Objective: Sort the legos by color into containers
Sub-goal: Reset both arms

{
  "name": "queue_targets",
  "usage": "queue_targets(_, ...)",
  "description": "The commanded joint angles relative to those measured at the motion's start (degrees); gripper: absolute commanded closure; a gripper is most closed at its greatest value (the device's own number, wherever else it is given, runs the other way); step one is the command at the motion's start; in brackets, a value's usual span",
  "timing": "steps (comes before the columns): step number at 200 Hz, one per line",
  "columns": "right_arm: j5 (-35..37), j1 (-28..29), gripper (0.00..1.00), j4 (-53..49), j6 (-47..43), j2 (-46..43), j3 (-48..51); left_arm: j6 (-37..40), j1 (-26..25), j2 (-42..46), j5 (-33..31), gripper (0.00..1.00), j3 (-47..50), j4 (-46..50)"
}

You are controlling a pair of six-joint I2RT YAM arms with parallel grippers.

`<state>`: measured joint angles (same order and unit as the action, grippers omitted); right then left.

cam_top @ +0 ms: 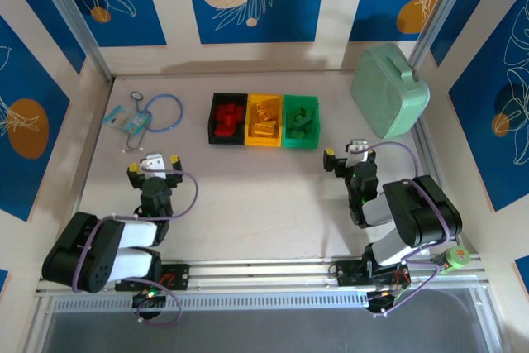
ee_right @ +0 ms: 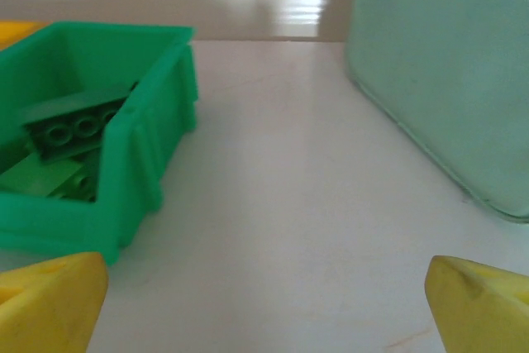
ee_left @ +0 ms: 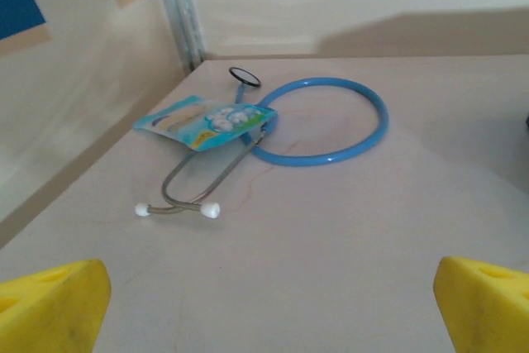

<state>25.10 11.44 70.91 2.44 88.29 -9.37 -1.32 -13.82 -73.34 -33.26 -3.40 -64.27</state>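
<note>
Legos [cam_top: 264, 119] lie sorted by colour inside the containers [cam_top: 264, 144], three small open bins joined in a row at the far middle of the tabletop [cam_top: 256, 196]: red pieces in the black bin [cam_top: 227, 96] on the left, yellow pieces in the yellow bin [cam_top: 264, 97] in the middle, green pieces in the green bin [ee_right: 157, 121] on the right. In the right wrist view, studded green bricks [ee_right: 74, 126] rest flat and overlapping inside that green bin. Just to the right of the row, across a strip of bare surface, sits a larger mint-green case [cam_top: 390, 93] with rounded corners. The right end effector [cam_top: 350, 153] hovers near the green end of the row, its yellow fingertips [ee_right: 50, 303] spread wide with nothing between them. The left end effector [cam_top: 153, 163] sits well apart from the bins on the left side, likewise spread wide and empty, and faces a stethoscope [ee_left: 318, 121] with looped blue tubing. A small printed packet [ee_left: 207, 121] lies across the stethoscope's metal arms.
</note>
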Motion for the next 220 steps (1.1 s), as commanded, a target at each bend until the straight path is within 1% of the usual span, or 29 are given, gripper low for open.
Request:
queue_targets(1,-0.58,-0.11,0.01,5.62,-3.82,-0.14,-0.18,-0.33,0.61,1.13,2.39,0.00,-0.80,-3.40)
queue_targets(11,-0.56,-0.07,0.01,5.93,-3.94,0.04,-0.13,-0.02,0.56,0.90,2.28,0.00,-0.90,-3.57)
queue_targets(24,-0.58,-0.04,0.01,5.88,-3.93,0.04,-0.17,1.23,0.76,-1.39,0.86,0.00,-0.79,-7.13)
queue_targets(35,-0.56,-0.02,0.01,5.94,-3.93,0.04,-0.13,2.44,1.10,-4.55,-0.36,0.00,-0.73,-12.08)
queue_targets(45,-0.56,-0.06,0.01,6.05,-3.93,0.05,-0.01,2.77,1.77,-9.03,0.65,0.00,-0.75,-16.16)
queue_targets(50,-0.44,-0.02,0.01,6.10,-3.90,0.04,0.02,2.47,2.27,-11.35,0.99,0.00,-1.93,-16.41)
queue_targets(55,-0.53,-0.14,0.01,6.40,-3.85,0.17,0.07,2.49,2.99,-13.64,2.59,0.00,-3.49,-16.49)
queue_targets(59,-0.49,-0.02,0.01,6.73,-3.96,0.26,0.13,3.95,3.14,-14.49,4.20,0.00,-4.79,-16.11)
queue_targets(67,-0.49,-0.09,0.01,7.21,-4.01,0.46,0.26,5.72,3.14,-14.64,8.73,0.00,-5.60,-14.05)
queue_targets(74,-0.47,-0.09,0.01,7.46,-3.97,0.54,0.37,6.56,2.80,-14.66,10.47,0.00,-5.98,-12.94)
queue_targets(90,-0.45,-0.02,0.01,7.69,-3.95,0.57,0.49,8.07,2.41,-16.55,14.00,0.00,-5.00,-16.31)
queue_targets(98,-0.43,-0.02,0.01,7.83,-4.01,0.65,0.44,9.36,2.28,-17.28,17.54,0.00,-5.52,-15.39)
queue_targets(104,-0.49,-0.02,0.01,7.73,-4.01,0.65,0.49,11.13,2.18,-19.75,20.34,0.00,-6.44,-16.28)
queue_targets(108,-0.46,-0.05,0.01,7.63,-4.00,0.65,0.41,11.94,1.78,-20.49,20.46,0.00,-7.16,-16.22)
queue_targets(116,-0.49,-0.05,0.01,7.51,-3.99,0.61,0.33,10.89,2.07,-19.54,20.30,0.00,-6.45,-15.53)
queue_targets(132,-0.78,-0.15,0.01,5.38,-3.90,0.20,-0.50,11.19,1.88,-20.05,19.95,0.00,-6.53,-16.27)
queue_targets(146,-2.56,-1.53,0.01,1.49,-2.47,-0.66,-1.62,11.14,1.87,-20.10,19.98,0.00,-6.70,-16.33)
queue_targets(154,-3.90,-2.94,0.01,0.14,-1.52,0.68,-2.94,11.17,1.92,-20.22,19.98,0.00,-6.96,-16.20)
queue_targets(165,-1.44,-2.57,0.01,-2.55,-1.31,1.75,-5.55,10.96,2.13,-19.57,20.07,0.00,-7.75,-14.02)
queue_targets(172,-2.25,-3.73,0.01,-8.79,0.49,-0.10,-7.56,10.31,2.56,-18.87,20.30,0.00,-8.88,-10.91)
queue_targets(178,-3.55,-5.16,0.01,-16.74,2.38,-1.22,-10.38,9.60,3.33,-18.07,20.78,0.00,-10.50,-6.96)
queue_targets(184,-6.14,-6.75,0.01,-20.54,3.30,-0.48,-12.90,8.68,4.25,-17.29,21.85,0.00,-12.52,-1.88)
queue_targets(191,-9.26,-9.11,0.01,-21.82,4.94,-0.70,-13.32,7.24,5.95,-16.61,24.42,0.00,-15.66,5.55)
queue_targets(200,-10.71,-10.33,0.01,-22.96,5.80,-1.22,-13.42,4.72,9.33,-16.35,30.24,0.00,-18.81,12.22)
queue_targets(205,-9.83,-9.82,0.01,-21.49,5.38,-0.75,-13.04,4.00,10.60,-16.51,32.23,0.00,-19.03,12.31)
queue_targets(220,-8.32,-9.11,0.01,-22.05,5.13,-0.89,-13.29,4.22,10.49,-16.37,31.80,0.00,-18.69,11.85)
